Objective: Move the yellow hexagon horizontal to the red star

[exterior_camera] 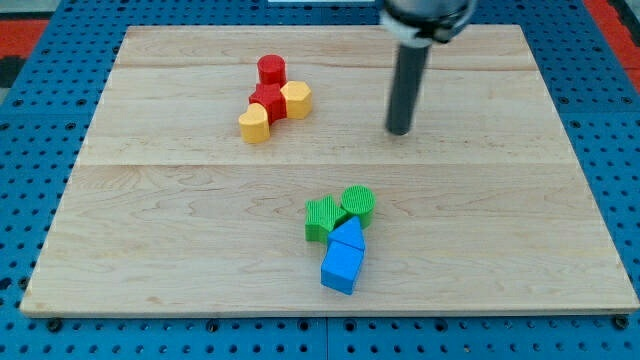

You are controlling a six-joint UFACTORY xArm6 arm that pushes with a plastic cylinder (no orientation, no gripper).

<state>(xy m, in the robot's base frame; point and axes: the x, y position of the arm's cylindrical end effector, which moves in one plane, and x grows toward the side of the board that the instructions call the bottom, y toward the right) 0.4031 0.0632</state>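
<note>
The yellow hexagon lies at the upper left of the wooden board, touching the right side of the red star. A red cylinder sits just above the star. A second yellow block, rounded at one end, touches the star's lower left. My tip rests on the board to the right of this cluster, well apart from the hexagon and slightly lower in the view.
A green block and a green cylinder sit at the lower middle, with two blue blocks stacked in the view below them. The wooden board lies on a blue pegboard.
</note>
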